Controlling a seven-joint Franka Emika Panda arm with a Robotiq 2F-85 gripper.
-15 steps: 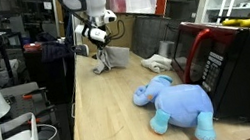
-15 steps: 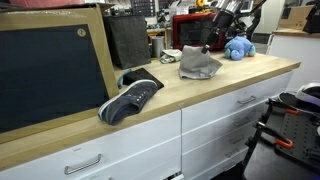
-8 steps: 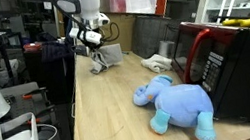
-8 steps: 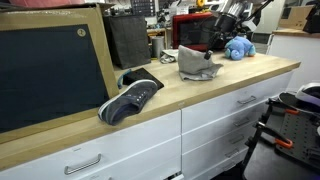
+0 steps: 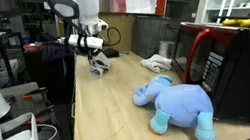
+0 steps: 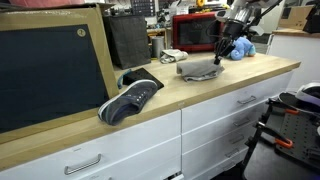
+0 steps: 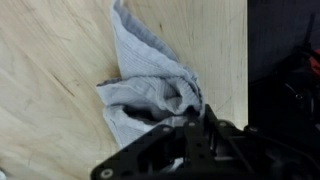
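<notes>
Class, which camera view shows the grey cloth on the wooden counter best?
The wrist view: the grey cloth fills much of the frame, and its folds and edges are plain to see. In both exterior views the cloth is only a small, distant grey heap on the counter.

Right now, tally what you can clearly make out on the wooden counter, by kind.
Cloth: 2, grey cloth and white towel
Shoe: 1, dark sneaker
Soft toy: 1, blue plush elephant
Microwave: 1, red microwave
Box: 1, brown box with a dark panel
Total: 6
</notes>
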